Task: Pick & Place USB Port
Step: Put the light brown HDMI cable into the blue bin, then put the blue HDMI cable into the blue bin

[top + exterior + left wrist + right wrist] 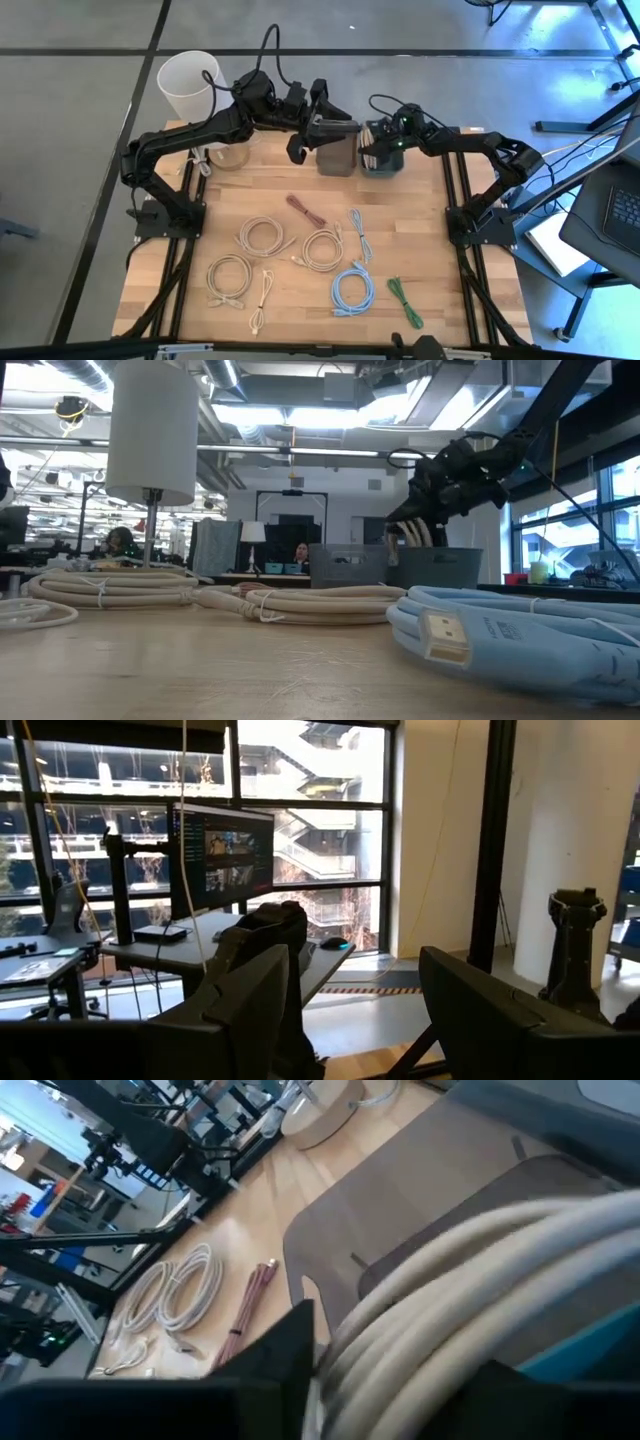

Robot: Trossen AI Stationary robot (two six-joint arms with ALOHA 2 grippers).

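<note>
Right pincer (400, 1380), partly open, straddles a white cable coil (480, 1270) running lengthwise between its fingers.

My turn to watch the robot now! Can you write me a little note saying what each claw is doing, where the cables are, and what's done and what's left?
Right gripper: over the dark bin at the table's far edge, a coiled white cable between its fingers; whether it is gripping or letting go is unclear.
Left gripper: open, empty, raised over the grey bin beside it.
Done: the white cable has reached the dark bin.
Left: eight cables on the table, among them the red cable, blue cable and green cable.
</note>
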